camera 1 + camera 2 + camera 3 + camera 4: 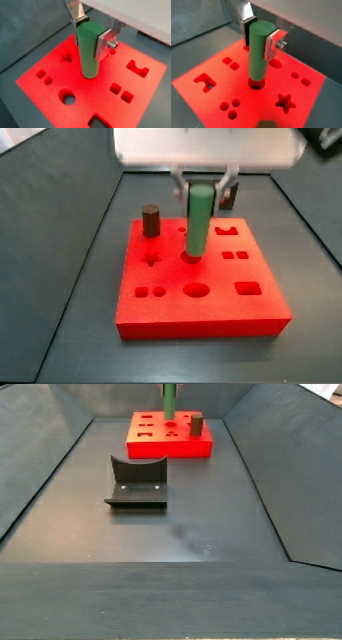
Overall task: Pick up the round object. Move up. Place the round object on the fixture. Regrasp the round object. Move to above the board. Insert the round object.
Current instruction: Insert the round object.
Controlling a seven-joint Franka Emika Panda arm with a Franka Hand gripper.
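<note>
A: While the round object (88, 50) hangs upright over the board (47, 60), what could go wrong from here?

B: Judging from the frames, mainly a jam. Its lower end sits right at a round hole near the board's middle, poss. just entering it in a wrist view (256, 82). If the peg is a bit off-centre or tilted, the rim would catch on the hole edge and the push down would skew it in the grip or shove the board (201, 313). Can't tell clearance from these views.

A: And the grip?

B: The gripper (93, 31) is closed on the peg's upper part, silver fingers (272, 42) pressed against both sides. The hold is high up, so most of the length is free below; any side load at the tip has leverage, the peg could pivot between the pads.

A: How does the peg look?

B: Smooth, plain green cylinder, slim, flat round top showing above the jaws. Looks vertical in a side view (198, 223).

A: Anything nearby?

B: A short brown peg (151, 220) stands in the board near one corner, apart from the green one. The fixture (136, 481) sits on the floor (187, 534), well apart from the board, nothing on it.
</note>
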